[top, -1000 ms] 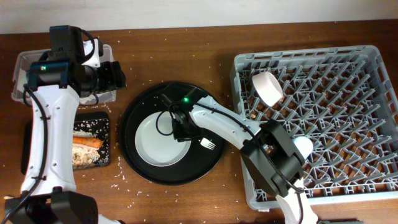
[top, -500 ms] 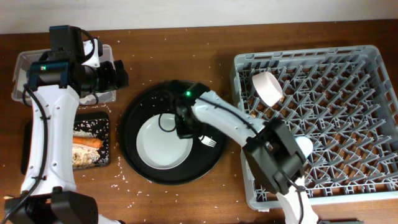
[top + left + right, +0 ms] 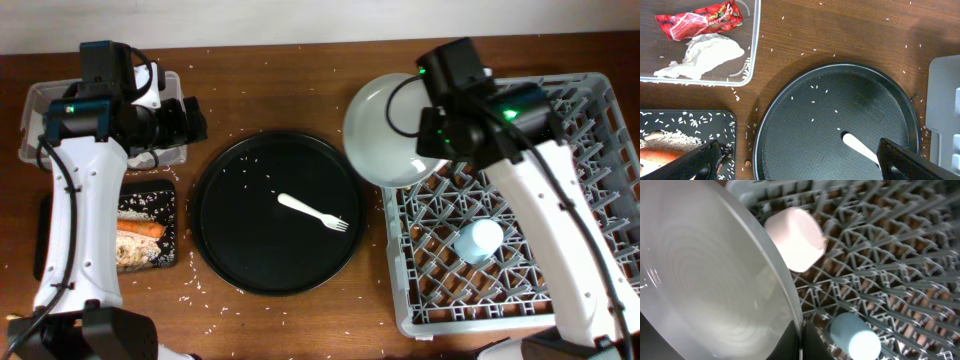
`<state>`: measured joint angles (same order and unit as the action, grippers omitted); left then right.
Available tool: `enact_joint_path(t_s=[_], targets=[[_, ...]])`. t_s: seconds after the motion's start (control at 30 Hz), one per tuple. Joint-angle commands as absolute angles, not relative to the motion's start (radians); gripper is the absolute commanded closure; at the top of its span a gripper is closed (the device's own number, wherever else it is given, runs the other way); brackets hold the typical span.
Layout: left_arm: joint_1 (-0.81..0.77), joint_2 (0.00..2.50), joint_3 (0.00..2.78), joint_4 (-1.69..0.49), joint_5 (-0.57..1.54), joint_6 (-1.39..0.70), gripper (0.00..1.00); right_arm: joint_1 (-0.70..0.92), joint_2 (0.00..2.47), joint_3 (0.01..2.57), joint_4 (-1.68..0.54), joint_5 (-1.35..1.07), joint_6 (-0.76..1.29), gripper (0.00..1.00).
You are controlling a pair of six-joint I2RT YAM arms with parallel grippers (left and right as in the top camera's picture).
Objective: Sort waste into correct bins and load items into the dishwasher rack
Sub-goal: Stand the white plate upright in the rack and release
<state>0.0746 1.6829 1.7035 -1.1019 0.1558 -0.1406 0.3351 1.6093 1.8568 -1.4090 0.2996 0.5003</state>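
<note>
My right gripper [image 3: 436, 140] is shut on the rim of the round pale-grey plate [image 3: 385, 130], holding it tilted over the far-left corner of the grey dishwasher rack [image 3: 560, 290]. In the right wrist view the fingers [image 3: 800, 340] pinch the plate [image 3: 705, 275] edge, with the white bowl [image 3: 795, 239] and light-blue cup [image 3: 852, 337] lying in the rack beyond. The white fork [image 3: 312, 212] lies on the round black tray [image 3: 240, 250]. My left gripper [image 3: 192, 120] hangs open and empty beside the clear tub [image 3: 40, 100].
The clear tub [image 3: 756, 50] holds the red wrapper [image 3: 700, 19] and white napkin [image 3: 705, 55]. The shallow black tray [image 3: 165, 190] holds rice and the carrot [image 3: 140, 228]. Rice grains scatter over the table and round tray; a small brown morsel [image 3: 748, 162] lies on the wood.
My right gripper shut on the plate, lifted it off the round tray and carried it right to the rack corner. The fork stays behind on the tray. The left jaws widened.
</note>
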Motion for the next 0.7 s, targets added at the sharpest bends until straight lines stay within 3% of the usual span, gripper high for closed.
enact_joint_path(t_s=[0.0,0.23,0.67], targets=[[0.077,1.677,1.696,-1.100,0.149,-0.142,0.01,0.302,1.569,1.874,-1.411,0.361,0.543,0.96],[0.077,1.677,1.696,-1.100,0.149,-0.142,0.01,0.273,1.569,1.874,-1.512,0.565,0.545,0.96],[0.077,1.677,1.696,-1.100,0.149,-0.142,0.01,0.273,1.570,1.721,-1.594,1.087,0.753,0.96]])
